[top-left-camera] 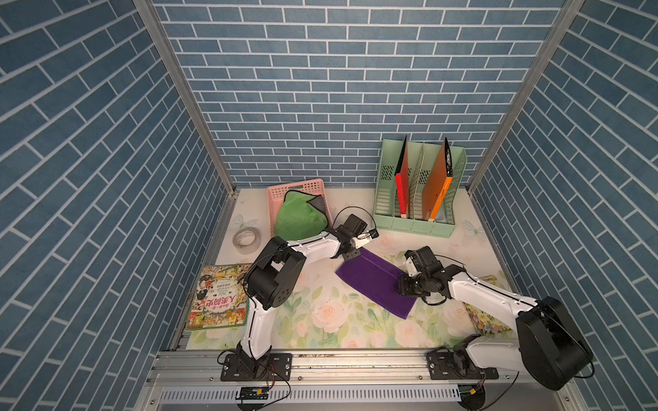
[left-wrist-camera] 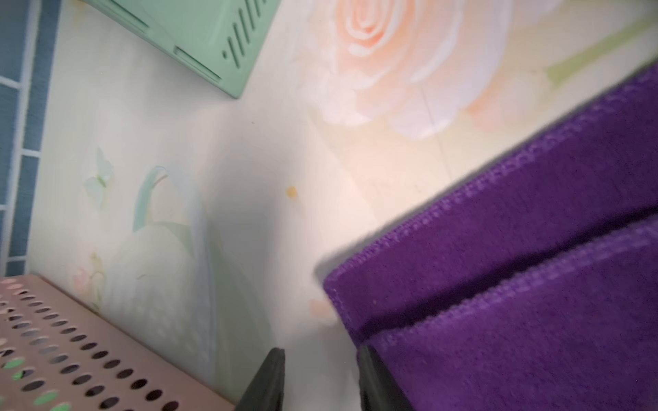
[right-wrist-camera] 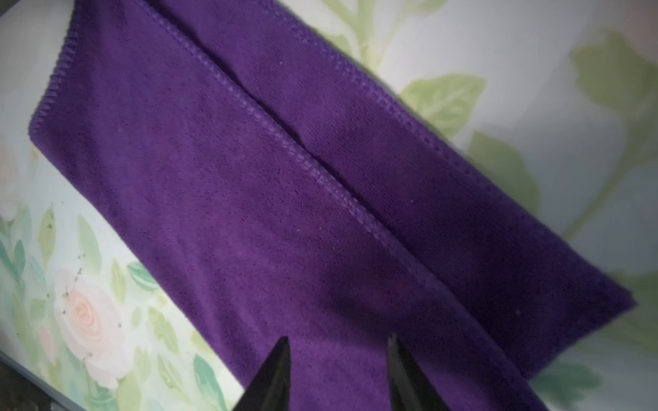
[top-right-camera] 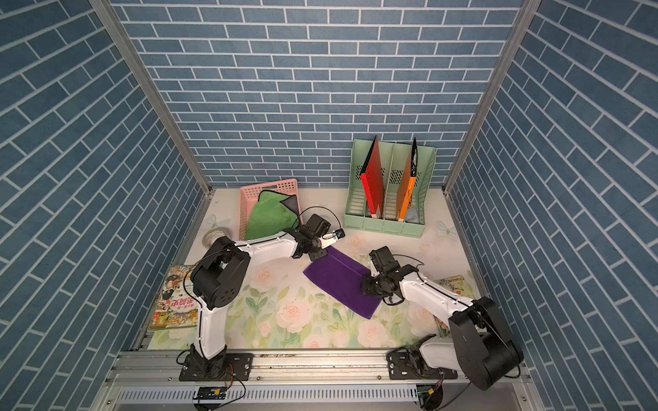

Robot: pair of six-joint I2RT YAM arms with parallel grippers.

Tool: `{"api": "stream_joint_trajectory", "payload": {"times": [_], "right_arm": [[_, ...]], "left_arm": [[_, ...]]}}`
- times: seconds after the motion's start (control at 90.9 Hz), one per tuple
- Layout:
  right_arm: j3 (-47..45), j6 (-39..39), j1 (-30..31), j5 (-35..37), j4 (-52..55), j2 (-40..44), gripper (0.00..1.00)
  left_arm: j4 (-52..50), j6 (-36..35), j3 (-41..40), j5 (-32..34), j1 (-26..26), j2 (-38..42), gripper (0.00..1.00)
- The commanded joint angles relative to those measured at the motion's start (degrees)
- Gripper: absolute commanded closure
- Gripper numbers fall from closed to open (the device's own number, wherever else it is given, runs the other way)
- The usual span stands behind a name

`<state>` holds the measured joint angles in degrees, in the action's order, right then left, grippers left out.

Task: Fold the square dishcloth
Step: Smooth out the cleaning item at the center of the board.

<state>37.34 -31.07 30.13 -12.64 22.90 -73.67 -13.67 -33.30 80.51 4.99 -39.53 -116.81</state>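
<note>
The purple dishcloth (top-left-camera: 374,283) (top-right-camera: 341,281) lies on the floral table, folded over itself into a long slanted strip. A stitched edge of its top layer runs lengthwise along it (right-wrist-camera: 285,149). My left gripper (top-left-camera: 350,254) (top-right-camera: 317,253) (left-wrist-camera: 320,352) is open at the strip's far left corner. One of its fingertips (left-wrist-camera: 366,359) sits at the cloth's (left-wrist-camera: 516,284) edge, and only bare table shows in the gap. My right gripper (top-left-camera: 398,286) (top-right-camera: 364,284) (right-wrist-camera: 338,343) hangs open over the top layer near the strip's right end, holding nothing.
A pink basket (top-left-camera: 285,188) with a green cloth (top-left-camera: 299,219) stands behind the left arm. A green file rack (top-left-camera: 416,224) with red and orange folders is at the back right. A tape roll (top-left-camera: 246,239) and a picture book (top-left-camera: 219,302) lie at the left.
</note>
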Motion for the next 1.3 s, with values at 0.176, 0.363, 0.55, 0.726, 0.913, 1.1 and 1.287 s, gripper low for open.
{"api": "stream_joint_trajectory", "payload": {"times": [0.176, 0.363, 0.55, 0.726, 0.913, 1.1, 1.287], "right_arm": [[8.4, 5.0, -6.6, 5.1, 4.4, -7.6, 0.53], [5.9, 5.9, -6.6, 5.8, 3.1, -10.5, 0.57], [4.7, 5.5, -6.5, 7.7, 4.7, -7.9, 0.55], [9.6, 3.8, -6.4, 11.3, 9.6, -0.8, 0.52], [5.5, 3.6, -5.3, 3.9, 7.1, 0.7, 0.55], [3.1, 3.6, -1.7, -8.5, 0.0, -4.9, 0.58], [-0.2, 2.2, -5.4, -1.9, 0.4, -8.8, 0.64]], "left_arm": [[-17.3, -2.3, 0.0, -12.3, -0.2, 9.1, 0.58], [-16.2, -2.8, -12.8, -10.1, -0.2, 17.1, 0.57], [3.2, 0.5, -14.9, 9.0, -0.3, 16.1, 0.53], [-11.9, 1.0, -4.1, -7.9, -0.7, 13.6, 0.55], [-20.0, -2.8, -10.2, -19.3, -5.4, 13.8, 0.59], [-17.1, -0.3, -12.6, -15.2, -5.6, 10.8, 0.62], [-11.9, 0.1, -16.0, -3.1, -4.7, 7.9, 0.65]]}}
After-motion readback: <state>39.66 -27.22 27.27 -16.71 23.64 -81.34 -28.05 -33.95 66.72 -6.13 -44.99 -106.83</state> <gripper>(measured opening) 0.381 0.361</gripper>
